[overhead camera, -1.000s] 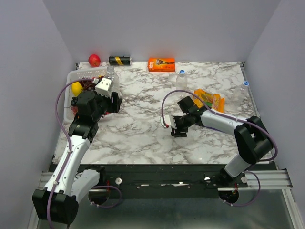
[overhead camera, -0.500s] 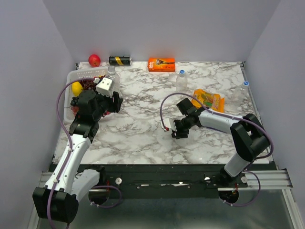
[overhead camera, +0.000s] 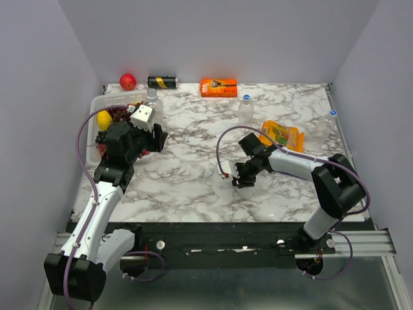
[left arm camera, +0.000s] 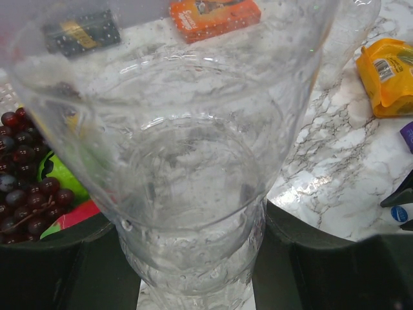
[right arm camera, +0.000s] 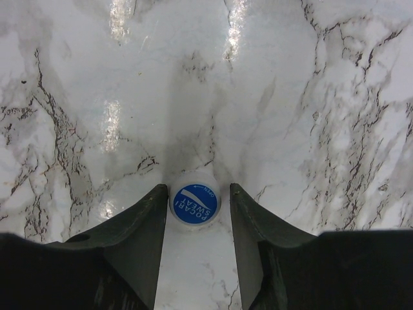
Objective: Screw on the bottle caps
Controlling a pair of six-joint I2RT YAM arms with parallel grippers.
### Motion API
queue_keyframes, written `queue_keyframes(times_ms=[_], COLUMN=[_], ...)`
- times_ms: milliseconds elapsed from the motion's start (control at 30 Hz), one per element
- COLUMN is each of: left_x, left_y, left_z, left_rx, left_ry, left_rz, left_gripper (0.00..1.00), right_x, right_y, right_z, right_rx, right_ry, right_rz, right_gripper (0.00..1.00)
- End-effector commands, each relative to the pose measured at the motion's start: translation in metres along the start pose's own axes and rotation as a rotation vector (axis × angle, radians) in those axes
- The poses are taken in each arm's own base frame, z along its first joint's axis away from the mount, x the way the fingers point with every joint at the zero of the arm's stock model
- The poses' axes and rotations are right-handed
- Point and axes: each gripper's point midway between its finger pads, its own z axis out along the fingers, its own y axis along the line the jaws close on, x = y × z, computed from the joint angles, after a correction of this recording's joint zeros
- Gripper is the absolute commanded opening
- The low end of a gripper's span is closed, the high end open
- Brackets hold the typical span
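Observation:
My left gripper (left arm camera: 193,258) is shut on a clear bottle (left arm camera: 187,161) that fills the left wrist view; in the top view the left gripper (overhead camera: 155,135) holds the bottle (overhead camera: 150,103) beside the basket, its neck uncapped. My right gripper (right arm camera: 198,188) is low over the table, its jaws either side of a blue bottle cap (right arm camera: 195,204). The left finger touches the cap and a small gap shows at the right finger. In the top view the right gripper (overhead camera: 242,179) hides that cap. A second bottle (overhead camera: 246,110) stands capped at the back. Another capped bottle stands at the right edge.
A white basket (overhead camera: 113,101) with grapes and a lemon (overhead camera: 103,118) stands at the left. A red apple (overhead camera: 128,81), a black-and-gold can (overhead camera: 162,82) and an orange box (overhead camera: 218,86) line the back. A yellow-orange packet (overhead camera: 282,135) lies behind the right arm.
My right gripper has shifted slightly and its jaws have drawn in around the blue cap. The left arm and its bottle have not moved.

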Motion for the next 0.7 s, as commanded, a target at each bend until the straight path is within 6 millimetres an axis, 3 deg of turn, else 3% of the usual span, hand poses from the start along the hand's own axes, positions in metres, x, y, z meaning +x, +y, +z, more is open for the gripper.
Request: queue_keyframes(times_ms=[0,467,667], left_x=[-0.010,-0.005,0.000], left_y=[-0.007,-0.014,-0.022], left_z=[0.001,0.003,0.005], left_rx=[0.032,0.057,0.093], left_ry=[-0.034,-0.025,-0.014], left_rz=[0.007,0.017,0.037], left_gripper=[0.00,0.00,0.00], right_x=[0.018,0.031,0.025], right_y=[0.003,0.014,0.012], right_z=[0.000,-0.002,-0.003], right_rx=[-0.003,-0.003,0.008], right_ry=[0.077,0.124,0.100], right_rz=[0.001,0.015,0.020], right_gripper=[0.51,0.48,0.36])
